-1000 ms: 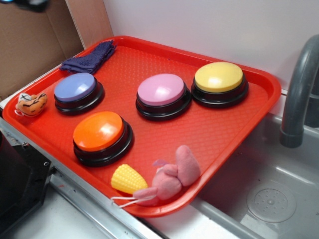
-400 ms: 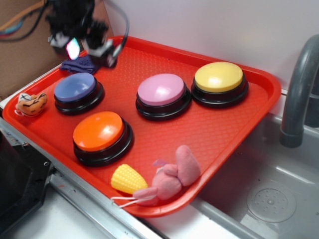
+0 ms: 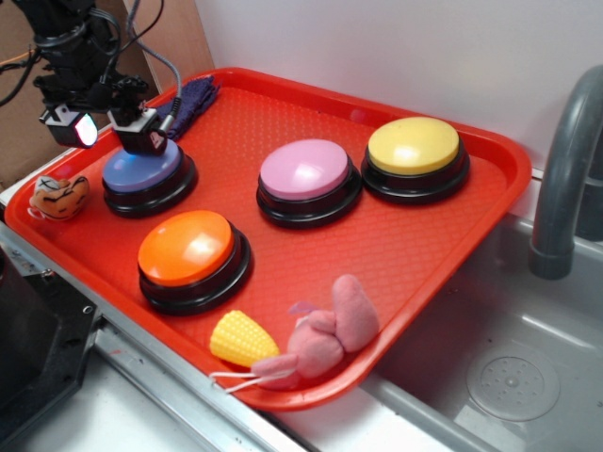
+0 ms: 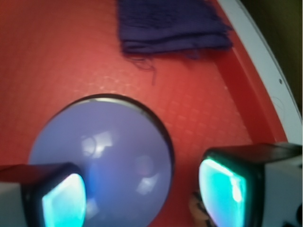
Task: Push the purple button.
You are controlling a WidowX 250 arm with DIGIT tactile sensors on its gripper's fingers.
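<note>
A textured red plastic tray (image 3: 396,245) sits beside a grey sink basin (image 3: 509,377). At upper left, the gripper (image 3: 111,130) hangs with fingers spread wide over the purple button (image 3: 141,169), a glossy dome on a black base; a folded dark-blue cloth (image 4: 173,23) lies behind.

Tray (image 3: 283,113) beside sink (image 3: 513,363), faucet (image 3: 565,179) at right. On tray: purple button (image 3: 141,174) far left, gripper (image 3: 108,127) just above it. Folded cloth (image 3: 184,102) behind button, in back corner. Two more buttons (image 3: 306,179) (image 3: 415,155) to right, another button (image 3: 193,259) in front. Small toy (image 3: 58,196) at left rim. Corn toy (image 3: 243,339) and plush (image 3: 325,339) at front edge.
</note>
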